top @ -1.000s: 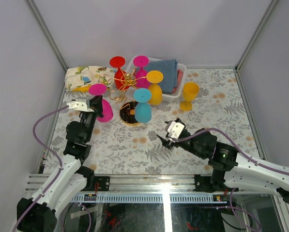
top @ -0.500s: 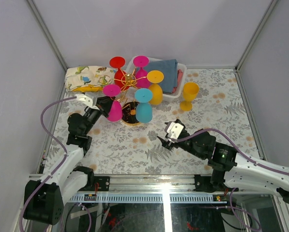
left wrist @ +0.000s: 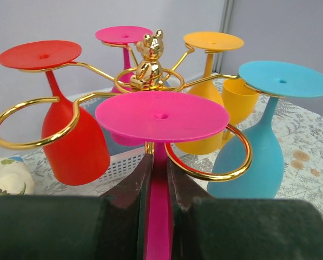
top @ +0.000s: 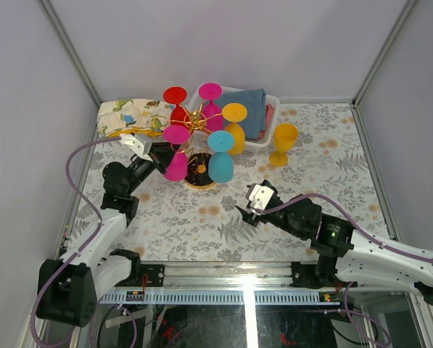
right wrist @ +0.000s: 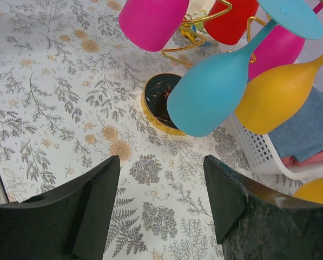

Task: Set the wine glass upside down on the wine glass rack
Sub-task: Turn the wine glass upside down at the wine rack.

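Nearest the arm bases, the right gripper (top: 246, 210) hangs over the floral tablecloth (top: 201, 226) with its jaws spread wide, holding nothing. Farther back, the left gripper (left wrist: 158, 173) is clamped on the stem of the inverted magenta plastic wine glass (left wrist: 161, 116) — foot up, right at a loop arm of the thin gold wire wine glass rack (left wrist: 150, 59). On that rack hang a red glass (left wrist: 69, 141), a pink glass (left wrist: 123, 35), a yellow glass (left wrist: 212, 40) and a blue glass (left wrist: 258, 168).

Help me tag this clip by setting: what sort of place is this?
Probably a robot test cell, not a kitchen: bare grey panel walls in metal framing, two white robot arms bolted to an aluminium rail, and a staged floral-print tabletop with a gold wire glass rack.
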